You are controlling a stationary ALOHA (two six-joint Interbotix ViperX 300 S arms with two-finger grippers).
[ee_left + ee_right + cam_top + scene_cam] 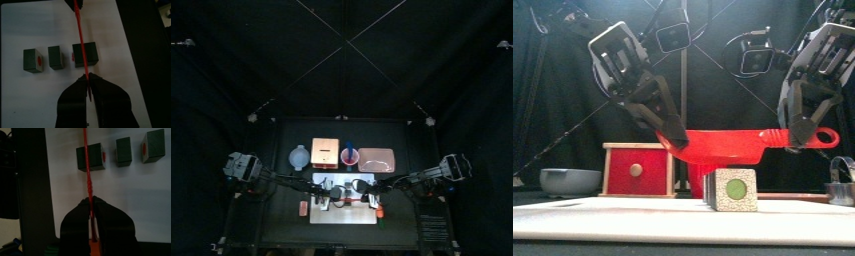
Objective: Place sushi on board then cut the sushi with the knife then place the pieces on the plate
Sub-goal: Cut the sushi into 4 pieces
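A red toy knife (727, 145) hangs level and on edge above the white cutting board (647, 222). My left gripper (676, 140) is shut on its blade end, and my right gripper (796, 135) is shut on its handle end by the ring. Below the blade stands a sushi block (735, 190), dark green with a pale face. In the left wrist view the knife (80, 35) shows as a thin red line over the largest of three separate blocks (87, 54), beyond my left gripper (89, 82). The right wrist view shows the same line (85, 163) crossing that block (89, 156).
Behind the board stand a blue-grey bowl (298, 155), a wooden box (323, 152) with a red drawer front (636, 170), a red cup (349, 155) and the pink tray (377, 158). A metal cutter (843, 185) sits at the right. The two smaller blocks (55, 56) stand beside the blade.
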